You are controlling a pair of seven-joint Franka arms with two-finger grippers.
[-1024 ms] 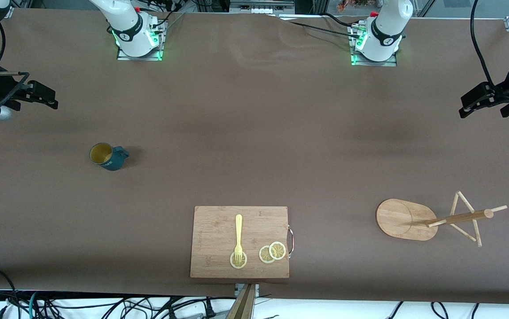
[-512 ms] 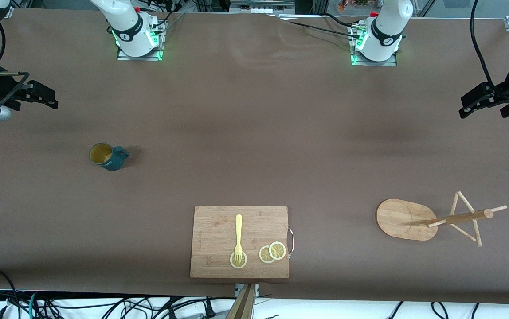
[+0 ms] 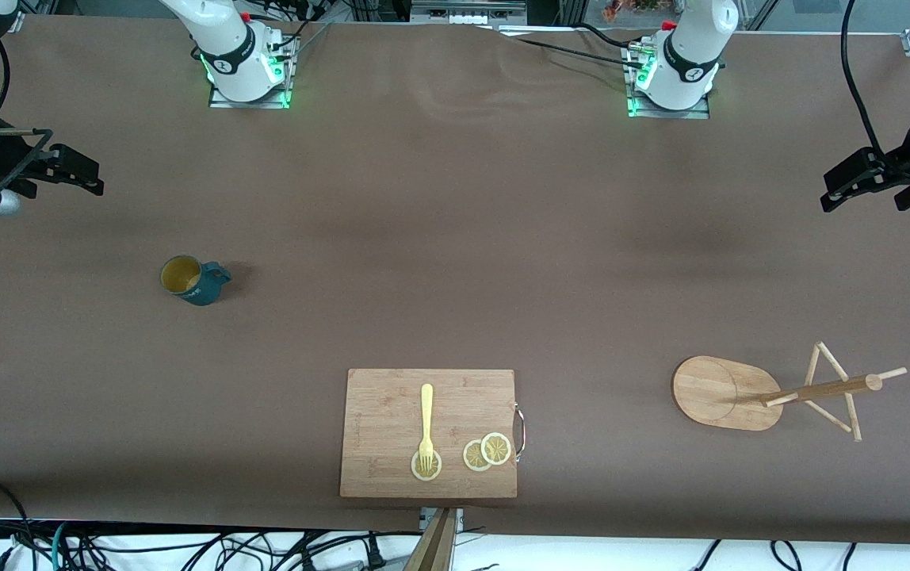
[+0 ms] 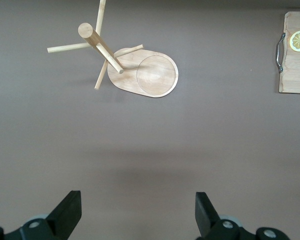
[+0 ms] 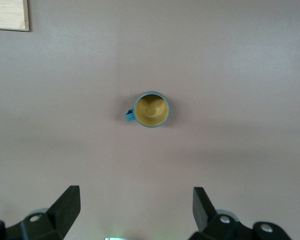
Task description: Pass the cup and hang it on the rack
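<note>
Nothing moved; one cup (image 3: 192,281), one rack (image 3: 772,391), three lemon slices (image 3: 495,448).

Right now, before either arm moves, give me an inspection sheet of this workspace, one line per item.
Surface: brown table, bare through the middle.
Cup: teal cup upright near the right arm's end, handle toward the table's middle, nothing touching it.
Rack: bamboo rack standing near the left arm's end, pegs bare.
Clutter: cutting board at the edge nearest the front camera, carrying a yellow fork and three lemon slices.
Grippers: right gripper over bare table near the cup, fingers open, empty; left gripper over bare table near the rack, fingers open, empty.
Cables: loose bundle off the table's near edge.
Surroundings: nothing seen of note.
</note>
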